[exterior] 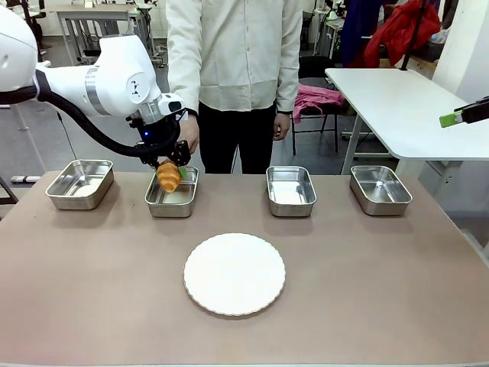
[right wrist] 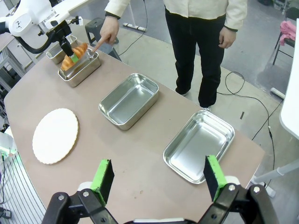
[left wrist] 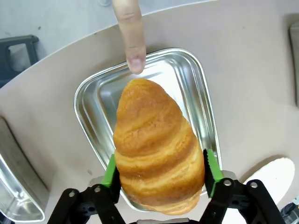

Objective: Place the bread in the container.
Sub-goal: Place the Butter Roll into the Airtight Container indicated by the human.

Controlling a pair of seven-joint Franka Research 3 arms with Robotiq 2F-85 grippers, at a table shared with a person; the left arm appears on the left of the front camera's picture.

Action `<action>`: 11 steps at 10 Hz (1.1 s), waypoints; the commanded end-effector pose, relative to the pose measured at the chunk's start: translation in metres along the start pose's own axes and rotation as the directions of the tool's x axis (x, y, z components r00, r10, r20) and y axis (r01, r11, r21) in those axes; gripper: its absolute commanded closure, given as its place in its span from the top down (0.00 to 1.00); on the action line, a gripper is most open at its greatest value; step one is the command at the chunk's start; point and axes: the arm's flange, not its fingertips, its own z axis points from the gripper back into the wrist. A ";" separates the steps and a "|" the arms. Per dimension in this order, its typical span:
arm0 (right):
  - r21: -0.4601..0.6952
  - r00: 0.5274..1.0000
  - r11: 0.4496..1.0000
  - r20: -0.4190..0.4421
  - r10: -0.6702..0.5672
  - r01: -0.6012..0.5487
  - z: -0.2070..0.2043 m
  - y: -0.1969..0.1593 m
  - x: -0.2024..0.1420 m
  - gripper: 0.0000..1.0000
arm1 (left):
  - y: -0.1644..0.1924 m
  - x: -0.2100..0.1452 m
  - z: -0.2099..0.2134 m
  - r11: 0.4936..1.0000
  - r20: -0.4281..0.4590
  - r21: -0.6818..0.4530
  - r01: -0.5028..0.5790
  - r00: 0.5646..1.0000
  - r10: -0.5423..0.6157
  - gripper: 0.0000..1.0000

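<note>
Golden bread [left wrist: 156,151] under fingertip [left wrist: 135,60]

front view: fixed on the robot's side, facing across the table [exterior: 76,306] at the person [exterior: 233,53] on the far side.
left wrist view: looks straight down, very near, along the left gripper [left wrist: 159,170] onto the bread [left wrist: 156,149] and the container [left wrist: 196,88] under it.
right wrist view: high and well back, behind the right gripper [right wrist: 156,175], slanting over the whole table.
shared: all three show that container, the bread and the white plate [exterior: 234,274].
</note>
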 end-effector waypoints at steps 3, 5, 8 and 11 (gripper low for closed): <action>0.009 1.000 1.000 0.028 0.000 0.000 0.000 0.000 0.001 1.00 | -0.001 -0.006 0.005 1.000 -0.018 -0.009 0.024 1.000 -0.024 1.00; 0.009 1.000 1.000 0.028 0.000 0.000 0.000 0.000 0.001 1.00 | -0.007 -0.008 0.011 1.000 -0.083 0.005 -0.010 0.997 0.010 1.00; 0.009 1.000 1.000 0.028 0.000 0.000 0.000 0.000 0.001 1.00 | -0.004 -0.002 0.000 1.000 -0.017 -0.002 0.005 1.000 -0.005 1.00; 0.009 1.000 1.000 0.028 0.000 0.000 0.000 0.000 0.001 1.00 | -0.004 -0.002 0.000 1.000 -0.017 -0.002 0.005 1.000 -0.005 1.00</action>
